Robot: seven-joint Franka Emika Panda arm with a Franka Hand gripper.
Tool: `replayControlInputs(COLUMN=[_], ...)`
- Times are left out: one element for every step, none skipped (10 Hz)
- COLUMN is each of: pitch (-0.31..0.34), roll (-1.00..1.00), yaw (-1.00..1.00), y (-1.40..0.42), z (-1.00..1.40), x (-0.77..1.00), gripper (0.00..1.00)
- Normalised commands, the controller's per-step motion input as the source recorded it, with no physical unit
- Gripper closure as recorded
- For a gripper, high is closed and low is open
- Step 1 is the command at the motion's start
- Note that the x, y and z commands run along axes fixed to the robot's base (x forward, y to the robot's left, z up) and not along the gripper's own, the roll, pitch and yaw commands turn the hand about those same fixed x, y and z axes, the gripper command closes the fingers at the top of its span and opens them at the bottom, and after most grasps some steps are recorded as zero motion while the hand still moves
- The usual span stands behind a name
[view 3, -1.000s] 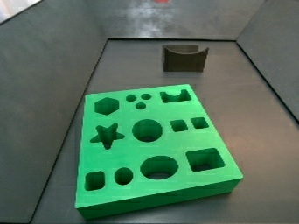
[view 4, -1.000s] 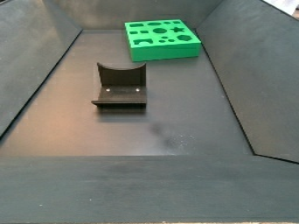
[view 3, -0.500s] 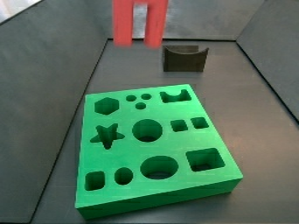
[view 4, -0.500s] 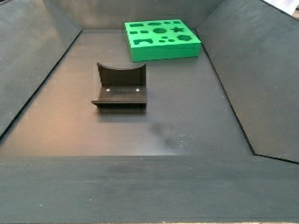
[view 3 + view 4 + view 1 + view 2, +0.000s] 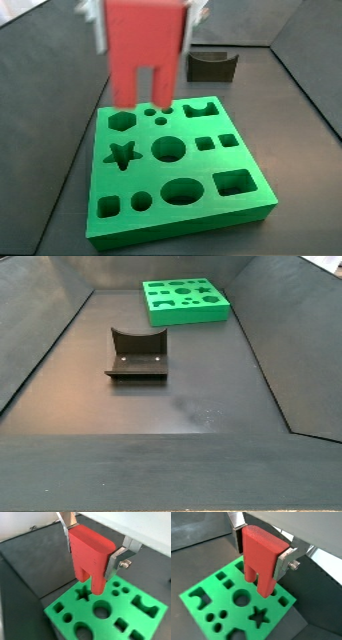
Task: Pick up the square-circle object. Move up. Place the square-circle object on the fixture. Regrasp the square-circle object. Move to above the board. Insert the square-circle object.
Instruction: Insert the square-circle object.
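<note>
My gripper (image 5: 91, 558) is shut on the square-circle object (image 5: 90, 562), a red piece with a rounded end between the silver fingers (image 5: 119, 558) and two prongs hanging down. Both wrist views show it hovering over the green board (image 5: 57, 607), near the star cut-out. In a side view the square-circle object (image 5: 140, 50) hangs under the gripper (image 5: 144, 18) above the far left corner of the board (image 5: 174, 170), its prongs close to the small round holes. The fixture (image 5: 211, 65) stands behind the board. Neither the gripper nor the red piece appears in the side view with the board (image 5: 185, 301) far off.
The dark fixture (image 5: 138, 354) sits mid-floor in a side view, well apart from the board. Sloping dark walls (image 5: 47, 346) enclose the floor on all sides. The gripper (image 5: 261, 554) and red piece (image 5: 261, 562) hide part of the board (image 5: 276, 611).
The gripper with the red piece entered the side view from the far top and has come down and forward, from near the fixture to above the board's far left corner.
</note>
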Motion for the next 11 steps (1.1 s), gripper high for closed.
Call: replayControlInputs(pitch=[-0.23, -0.206, -0.219, -0.241, -0.149, -0.059, -0.019, -0.044, -0.061, -0.067, -0.069], roll=[0.25, 0.23, 0.19, 0.16, 0.15, 0.1, 0.09, 0.17, 0.19, 0.21, 0.22], yaw=[0.3, 0.17, 0.0, -0.06, -0.01, 0.0, 0.0, 0.0, 0.0, 0.0, 0.07], y=[-0.79, -0.84, -0.77, -0.73, -0.69, -0.65, -0.6, -0.57, -0.56, -0.52, -0.48], z=[-0.41, -0.49, -0.64, -0.74, -0.77, -0.87, -0.95, -1.0, -0.98, -0.95, -0.94], x=[-0.38, -0.24, -0.15, -0.16, -0.02, 0.0, 0.01, 0.0, 0.0, 0.0, -0.01], gripper=[1.0, 1.0, 1.0, 1.0, 1.0, 1.0, 1.0, 1.0, 1.0, 1.0, 1.0])
